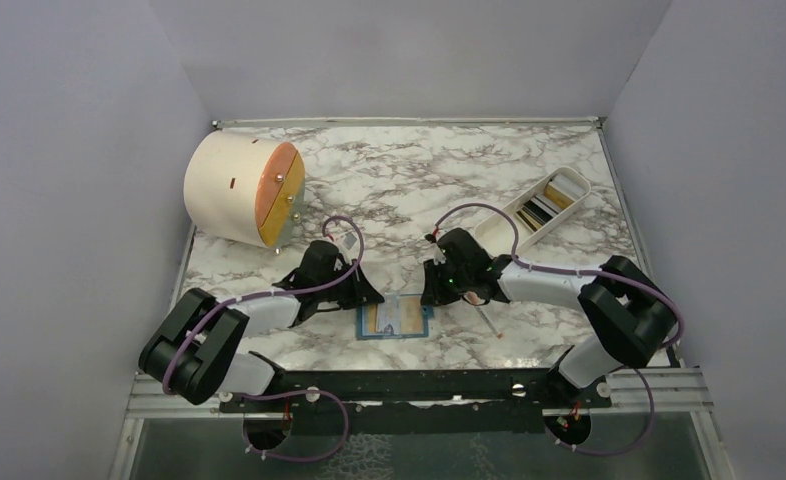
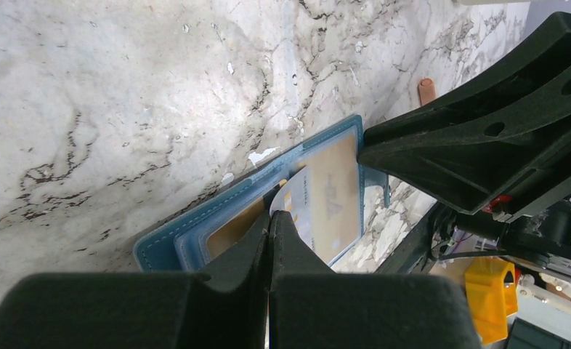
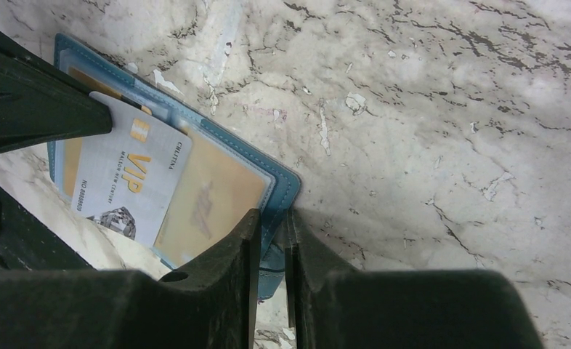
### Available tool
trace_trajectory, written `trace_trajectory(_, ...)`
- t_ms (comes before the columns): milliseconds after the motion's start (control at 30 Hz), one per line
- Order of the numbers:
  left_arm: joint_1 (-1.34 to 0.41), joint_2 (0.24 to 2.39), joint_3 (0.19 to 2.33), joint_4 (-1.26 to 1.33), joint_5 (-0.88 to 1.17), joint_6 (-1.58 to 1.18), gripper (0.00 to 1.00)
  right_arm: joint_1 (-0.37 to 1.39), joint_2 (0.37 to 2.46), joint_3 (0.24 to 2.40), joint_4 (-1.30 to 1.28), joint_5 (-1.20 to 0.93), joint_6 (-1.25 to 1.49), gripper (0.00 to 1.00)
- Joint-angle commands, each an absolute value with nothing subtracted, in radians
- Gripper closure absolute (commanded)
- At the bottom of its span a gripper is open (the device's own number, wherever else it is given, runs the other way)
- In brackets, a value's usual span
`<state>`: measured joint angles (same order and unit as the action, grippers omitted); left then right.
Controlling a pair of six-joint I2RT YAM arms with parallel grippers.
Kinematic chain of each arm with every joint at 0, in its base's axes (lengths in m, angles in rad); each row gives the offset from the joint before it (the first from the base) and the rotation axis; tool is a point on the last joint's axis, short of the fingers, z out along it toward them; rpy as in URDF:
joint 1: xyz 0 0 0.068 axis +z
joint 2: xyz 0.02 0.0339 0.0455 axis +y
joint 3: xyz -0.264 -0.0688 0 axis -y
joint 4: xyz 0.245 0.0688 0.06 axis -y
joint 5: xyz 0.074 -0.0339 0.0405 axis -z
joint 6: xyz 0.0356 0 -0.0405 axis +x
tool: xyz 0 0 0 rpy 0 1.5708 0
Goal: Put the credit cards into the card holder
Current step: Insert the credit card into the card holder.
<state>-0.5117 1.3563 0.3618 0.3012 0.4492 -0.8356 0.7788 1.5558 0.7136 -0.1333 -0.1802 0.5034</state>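
The teal-blue card holder (image 1: 394, 319) lies open on the marble table between my two grippers. It holds gold-yellow cards behind clear pockets (image 3: 210, 200). My left gripper (image 2: 270, 217) is shut on a corner of a grey-white VIP credit card (image 3: 130, 178), which lies slanted across the holder's middle. My right gripper (image 3: 271, 217) is shut on the holder's right edge (image 3: 286, 185), pinning it. In the top view the left gripper (image 1: 375, 297) and right gripper (image 1: 431, 296) flank the holder. More cards lie in the white tray (image 1: 581, 190).
A cream cylinder with an orange-and-yellow face (image 1: 244, 190) lies at the back left. A thin white-and-red stick (image 1: 487, 320) lies just right of the holder. Grey walls close in the table on three sides.
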Motion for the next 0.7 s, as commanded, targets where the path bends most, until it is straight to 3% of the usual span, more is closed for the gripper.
trace_trajectory(0,-0.517,1.347,0.338,0.302,0.377,-0.824,1.00,0.787,1.566,0.671,-0.183,-0.114,0.510,0.82)
trace_trajectory(667,-0.599,1.328,0.285,0.416,0.234,-0.901,1.00,0.787,1.481,0.603,-0.116,-0.111,0.674,0.83)
